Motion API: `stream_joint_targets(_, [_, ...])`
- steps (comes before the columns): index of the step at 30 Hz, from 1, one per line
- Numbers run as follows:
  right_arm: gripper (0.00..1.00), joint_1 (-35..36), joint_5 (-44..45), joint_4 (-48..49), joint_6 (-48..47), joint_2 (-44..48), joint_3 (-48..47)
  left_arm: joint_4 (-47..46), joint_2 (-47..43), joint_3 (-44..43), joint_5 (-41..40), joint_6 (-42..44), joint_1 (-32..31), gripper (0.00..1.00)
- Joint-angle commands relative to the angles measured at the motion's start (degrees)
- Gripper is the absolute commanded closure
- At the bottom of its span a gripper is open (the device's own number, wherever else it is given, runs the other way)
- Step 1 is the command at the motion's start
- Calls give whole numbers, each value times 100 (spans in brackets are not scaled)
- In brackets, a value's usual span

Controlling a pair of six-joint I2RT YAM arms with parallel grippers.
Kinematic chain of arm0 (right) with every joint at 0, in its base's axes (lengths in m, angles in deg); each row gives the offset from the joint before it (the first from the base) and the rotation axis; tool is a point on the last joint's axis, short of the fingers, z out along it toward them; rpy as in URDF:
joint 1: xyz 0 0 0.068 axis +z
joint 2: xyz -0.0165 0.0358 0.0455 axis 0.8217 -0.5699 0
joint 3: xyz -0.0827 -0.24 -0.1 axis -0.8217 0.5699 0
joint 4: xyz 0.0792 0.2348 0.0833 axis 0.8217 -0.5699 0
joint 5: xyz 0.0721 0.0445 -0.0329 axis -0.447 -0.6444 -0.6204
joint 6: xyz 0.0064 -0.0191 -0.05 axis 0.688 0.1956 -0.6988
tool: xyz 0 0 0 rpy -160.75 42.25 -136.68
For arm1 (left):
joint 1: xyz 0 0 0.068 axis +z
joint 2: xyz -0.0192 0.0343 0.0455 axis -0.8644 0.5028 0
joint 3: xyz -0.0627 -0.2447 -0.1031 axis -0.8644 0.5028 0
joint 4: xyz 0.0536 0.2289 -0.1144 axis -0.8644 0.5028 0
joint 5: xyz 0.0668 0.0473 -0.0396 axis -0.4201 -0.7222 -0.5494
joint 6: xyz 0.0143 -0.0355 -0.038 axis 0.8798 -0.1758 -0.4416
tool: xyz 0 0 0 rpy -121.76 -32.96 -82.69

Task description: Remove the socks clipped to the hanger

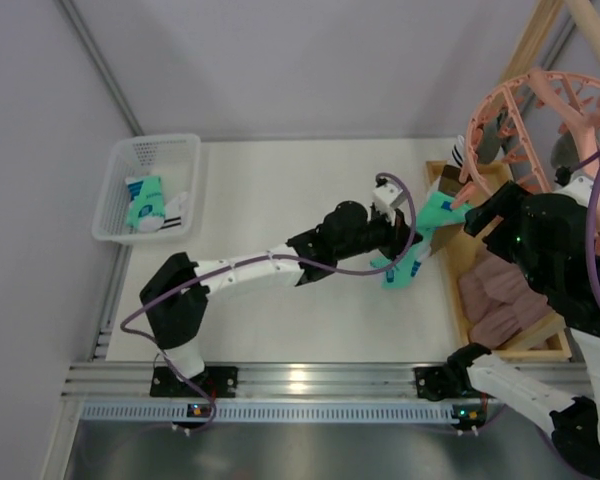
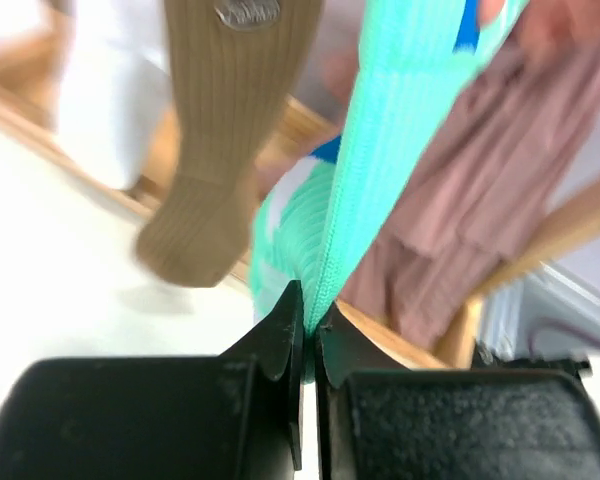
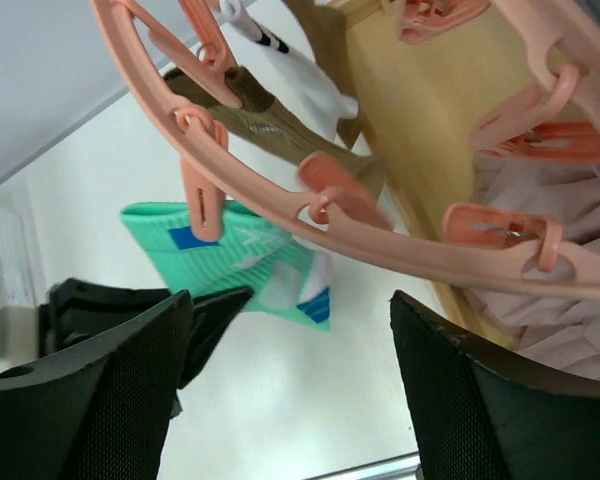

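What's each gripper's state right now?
Left gripper: closed on the mint-green sock with white and blue patches.
Right gripper: open, holding nothing.

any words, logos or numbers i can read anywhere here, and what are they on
Nothing is legible.
Oval badge on the brown sock: lettering too blurred to read.
Small print on a brown sock in the right wrist view: too small to read.
Mint-green sock and hanger: no text visible.
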Motion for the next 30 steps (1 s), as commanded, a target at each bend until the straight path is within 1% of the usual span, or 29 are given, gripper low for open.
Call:
stream_joint_targets(1, [25, 29, -479, 265, 68, -75, -216, -196, -806, 327, -2535, 642, -533, 100])
stream_joint_targets(2, [25, 29, -559, 327, 86, -93, -216, -144, -823, 284, -2913, 1192, -701, 100])
stream_joint_targets(3, [26, 29, -656, 345, 112, -128, -234, -82, -754, 214, -3230, 1407, -842, 100])
stream_joint_targets(4, [27, 29, -796, 362, 112, -198, -251, 153, -710, 109, -3721, 1548, -1070, 100])
stream_joint_targets(6, [27, 38, -929, 354, 103, -278, -348, 313, -552, -94, -4136, 1830, -1212, 100])
stream_joint_targets(9, [27, 29, -1174, 415, 103, -348, -427, 314, -323, -261, -5172, 2453, -1546, 100])
stream_joint_targets(10, [27, 29, -1332, 441, 112, -322, -453, 314, -253, -313, -5776, 2629, -1712, 100])
stream_joint_targets(11, [28, 38, -1386, 433, 121, -322, -480, 305, -78, -384, -6061, 2987, -1792, 100])
stream_joint_targets(14, [28, 29, -1527, 468, 156, -261, -524, 305, 221, -612, -6869, 3446, -1986, 100])
stream_joint_targets(17, [30, 29, -1439, 459, 165, -243, -594, 296, 327, -683, -7389, 3562, -2065, 100])
stream_joint_targets(20, [31, 29, -1299, 424, 244, -304, -638, 287, 424, -709, -7627, 3545, -2065, 100])
stream_joint_targets(22, [35, 29, -1124, 406, 340, -374, -673, 287, 512, -753, -7908, 3571, -2065, 100])
stream_joint_targets(27, [38, 29, -552, 143, 516, -699, -814, 279, 890, -1183, -8392, 3720, -2065, 100])
stream_joint_targets(30, [39, 29, -341, 177, 604, -770, -840, 279, 1110, -1430, -8708, 3861, -2065, 100])
